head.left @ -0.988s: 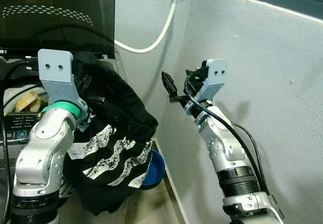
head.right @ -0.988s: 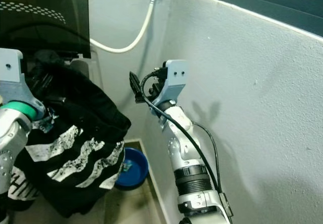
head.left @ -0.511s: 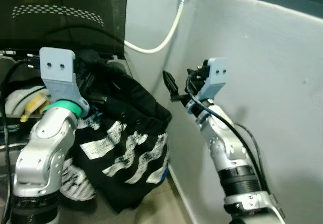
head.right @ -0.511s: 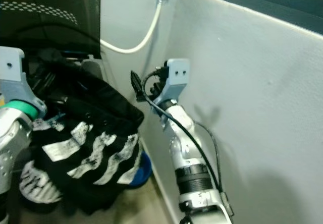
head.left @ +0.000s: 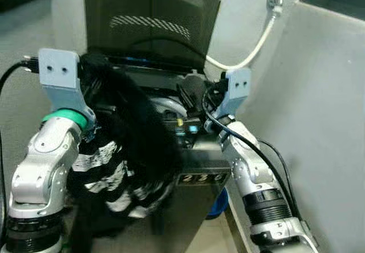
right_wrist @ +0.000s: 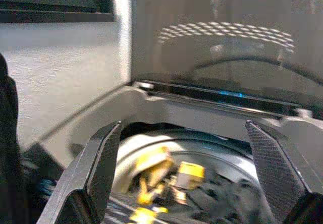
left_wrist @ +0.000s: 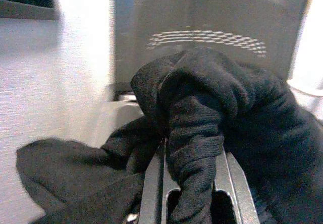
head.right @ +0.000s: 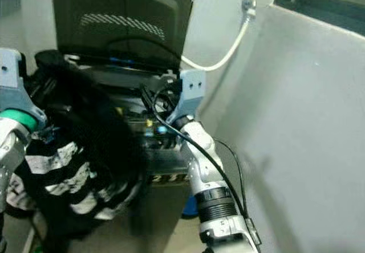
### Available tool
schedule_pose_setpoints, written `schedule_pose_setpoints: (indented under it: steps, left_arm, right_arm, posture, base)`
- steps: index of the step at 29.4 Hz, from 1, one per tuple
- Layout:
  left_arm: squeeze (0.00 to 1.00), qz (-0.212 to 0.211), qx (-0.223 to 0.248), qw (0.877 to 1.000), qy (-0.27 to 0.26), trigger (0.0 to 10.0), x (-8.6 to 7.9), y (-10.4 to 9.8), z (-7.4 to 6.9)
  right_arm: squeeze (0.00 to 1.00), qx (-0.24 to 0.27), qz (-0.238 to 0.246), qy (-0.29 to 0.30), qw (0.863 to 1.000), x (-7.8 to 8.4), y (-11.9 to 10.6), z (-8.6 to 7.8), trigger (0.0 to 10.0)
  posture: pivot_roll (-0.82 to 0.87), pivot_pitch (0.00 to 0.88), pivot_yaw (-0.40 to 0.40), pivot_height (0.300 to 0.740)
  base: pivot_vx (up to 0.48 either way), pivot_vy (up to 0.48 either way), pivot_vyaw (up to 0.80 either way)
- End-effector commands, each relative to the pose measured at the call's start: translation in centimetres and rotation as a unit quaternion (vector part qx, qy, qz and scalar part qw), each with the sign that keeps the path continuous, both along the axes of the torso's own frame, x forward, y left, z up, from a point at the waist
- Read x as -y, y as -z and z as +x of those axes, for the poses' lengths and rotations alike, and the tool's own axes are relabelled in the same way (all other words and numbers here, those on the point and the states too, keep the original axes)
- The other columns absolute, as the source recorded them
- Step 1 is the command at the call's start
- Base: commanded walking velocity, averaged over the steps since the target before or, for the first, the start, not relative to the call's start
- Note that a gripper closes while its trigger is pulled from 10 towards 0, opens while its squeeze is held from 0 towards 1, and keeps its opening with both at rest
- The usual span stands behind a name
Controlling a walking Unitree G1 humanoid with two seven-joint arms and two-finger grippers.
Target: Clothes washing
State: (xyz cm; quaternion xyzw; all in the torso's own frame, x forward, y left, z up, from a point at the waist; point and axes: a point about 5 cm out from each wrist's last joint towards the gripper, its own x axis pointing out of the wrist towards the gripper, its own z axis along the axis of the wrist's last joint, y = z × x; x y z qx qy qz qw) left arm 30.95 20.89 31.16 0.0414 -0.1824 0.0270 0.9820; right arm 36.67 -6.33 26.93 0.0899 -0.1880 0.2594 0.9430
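Top-loading washing machine (head.left: 199, 176) with its dark lid (head.left: 151, 25) raised; the drum (right_wrist: 202, 163) holds yellow and dark items. The left gripper (left_wrist: 194, 183), fingers (left_wrist: 151, 193) clenched on a bunched fold, holds a black garment (head.left: 134, 145) with white wavy stripes just in front of the machine. The right gripper (right_wrist: 184, 153), fingers (right_wrist: 103, 158) spread wide and holding nothing, hangs over the drum opening. A white hose (head.left: 254, 45) runs along the wall (head.left: 319, 110).

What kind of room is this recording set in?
Probably a home laundry corner: a top-loading washing machine with its lid up, a water hose from a wall tap, and dark clothing in the left hand.
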Motion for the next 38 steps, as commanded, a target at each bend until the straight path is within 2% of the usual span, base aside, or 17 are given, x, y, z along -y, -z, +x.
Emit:
schedule_pose_setpoints:
  steps: [1,5,14,19,20,23,27,29,31,33,34,38]
  left_arm:
    - [0.0,0.004,0.006,1.0,-0.006,10.0,-0.1,-0.5,0.1]
    - [0.0,0.007,0.01,1.0,-0.009,10.0,-0.1,-0.9,0.3]
    - [0.0,-0.013,0.015,0.999,-0.027,10.0,-0.2,-1.0,0.6]
    - [0.0,0.011,0.033,0.999,0.008,10.0,0.9,-1.6,0.7]
    - [0.0,0.022,0.04,0.998,0.04,10.0,1.7,-1.8,0.6]
    - [0.0,0.033,0.042,0.996,0.075,10.0,2.8,-1.9,0.5]
    - [0.0,0.038,0.04,0.995,0.082,10.0,3.1,-1.7,0.4]
    - [0.0,0.038,0.042,0.995,0.083,10.0,3.1,-1.6,0.5]
    - [0.0,0.034,0.048,0.996,0.069,10.0,2.6,-1.8,0.6]
    - [0.0,0.033,0.049,0.996,0.066,10.0,2.5,-1.9,0.7]
    - [0.0,0.026,0.054,0.997,0.049,10.0,1.9,-2.1,0.7]
    - [0.0,0.018,0.055,0.998,0.03,10.0,1.3,-2.1,0.8]
  right_arm:
    - [0.0,-0.003,0.004,0.013,1.0,0.6,0.0,0.2,10.0]
    - [0.0,-0.003,0.004,0.014,1.0,0.6,0.0,0.3,10.0]
    - [0.0,0.005,0.014,0.019,1.0,0.9,-0.6,0.3,10.0]
    - [0.0,0.032,0.05,0.038,0.997,1.5,-2.3,0.3,10.0]
    - [0.0,0.043,0.064,0.047,0.996,1.8,-3.0,0.3,10.0]
    - [0.0,0.062,0.084,0.063,0.993,2.4,-4.1,0.2,10.0]
    - [0.0,0.07,0.092,0.069,0.991,2.7,-4.5,0.2,10.0]
    - [0.0,0.071,0.09,0.069,0.991,2.7,-4.7,0.2,10.0]
    - [0.0,0.063,0.062,0.048,0.995,2.1,-4.4,0.1,10.0]
    - [0.0,0.061,0.057,0.044,0.996,2.0,-4.3,0.1,10.0]
    - [0.0,0.055,0.038,0.035,0.997,1.5,-3.7,0.0,10.0]
    - [0.0,0.046,0.023,0.03,0.998,1.3,-3.0,0.0,10.0]
  posture:
    - [0.05,0.0,-0.111,0.74]
    - [0.05,0.0,-0.111,0.74]
    - [0.05,0.0,-0.108,0.74]
    - [0.05,0.0,-0.111,0.74]
    - [0.05,0.0,-0.11,0.74]
    - [0.05,0.0,-0.11,0.74]
    - [0.05,0.0,-0.108,0.74]
    - [0.04,0.0,-0.103,0.74]
    - [0.04,0.0,-0.101,0.74]
    - [0.04,0.0,-0.101,0.74]
    - [0.04,0.0,-0.1,0.74]
    - [0.04,0.0,-0.099,0.74]
  base:
    - [0.0,0.0,0.0]
    - [0.0,0.0,0.0]
    - [0.0,0.0,0.0]
    - [0.0,0.0,0.0]
    - [0.0,0.0,0.0]
    - [0.0,0.0,0.0]
    - [0.0,0.0,0.0]
    - [0.0,0.0,0.0]
    - [0.27,0.0,0.0]
    - [0.27,0.0,0.0]
    - [0.322,0.0,0.0]
    - [0.334,0.0,0.0]
